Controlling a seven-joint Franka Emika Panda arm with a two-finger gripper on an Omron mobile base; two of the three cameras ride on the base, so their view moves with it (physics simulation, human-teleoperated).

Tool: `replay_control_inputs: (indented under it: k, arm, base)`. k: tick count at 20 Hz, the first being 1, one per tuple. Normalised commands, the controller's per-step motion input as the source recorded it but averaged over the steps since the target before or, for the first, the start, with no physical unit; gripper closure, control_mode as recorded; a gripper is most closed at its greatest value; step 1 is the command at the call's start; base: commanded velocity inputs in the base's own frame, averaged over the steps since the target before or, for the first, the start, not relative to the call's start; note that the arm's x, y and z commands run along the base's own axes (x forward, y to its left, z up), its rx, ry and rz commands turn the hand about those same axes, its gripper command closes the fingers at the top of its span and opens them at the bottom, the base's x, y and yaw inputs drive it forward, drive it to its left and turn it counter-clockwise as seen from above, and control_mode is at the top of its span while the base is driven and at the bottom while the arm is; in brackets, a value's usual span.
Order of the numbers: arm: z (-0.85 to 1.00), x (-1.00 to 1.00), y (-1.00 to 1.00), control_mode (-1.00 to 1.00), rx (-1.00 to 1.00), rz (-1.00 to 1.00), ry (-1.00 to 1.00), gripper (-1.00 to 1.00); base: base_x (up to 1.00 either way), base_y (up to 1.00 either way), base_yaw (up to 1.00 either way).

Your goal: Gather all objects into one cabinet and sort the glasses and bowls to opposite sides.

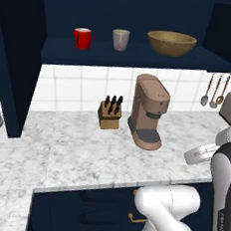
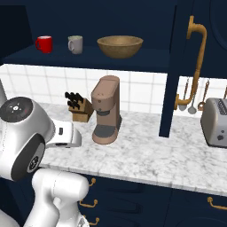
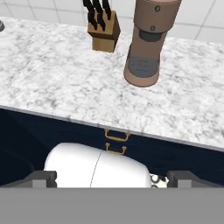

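The navy wall cabinet (image 1: pixel 133 56) stands open above the counter, its door (image 2: pixel 177 66) swung out on the right with a long brass handle (image 2: pixel 196 62). On its shelf stand a red cup (image 1: pixel 82 38) (image 2: pixel 44 44) at the left, a grey-beige cup (image 1: pixel 120 39) (image 2: pixel 75 44) beside it, and the wide tan bowl (image 1: pixel 171 43) (image 2: pixel 119 46) at the right. My gripper (image 3: pixel 112 178) is open with nothing between its fingers. It hangs low in front of the counter edge, far below the shelf, and looks down at the drawers and the marble top.
On the marble counter (image 1: pixel 74 153) stand a brown coffee machine (image 1: pixel 147 113) (image 3: pixel 146 43) and a knife block (image 1: pixel 110 114) (image 3: pixel 103 24). A toaster (image 2: pixel 215 122) and hanging utensils (image 2: pixel 190 97) are at the right. Navy drawers with brass pulls (image 3: pixel 116 136) lie below the counter edge.
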Motion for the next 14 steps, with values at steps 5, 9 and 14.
replay_control_inputs:
  k: [5, 9, 14]
  arm:
    - [0.00, 0.00, 0.00, 1.00, 0.00, 0.00, 0.00, -1.00]
    - [0.00, 0.00, 0.00, 1.00, 0.00, 0.00, 0.00, -1.00]
    - [0.00, 0.00, 0.00, 1.00, 0.00, 0.00, 0.00, -1.00]
  base:
    - [-0.79, -0.41, 0.04]
    - [-1.00, -0.49, 0.04]
    - [-0.98, -0.29, 0.05]
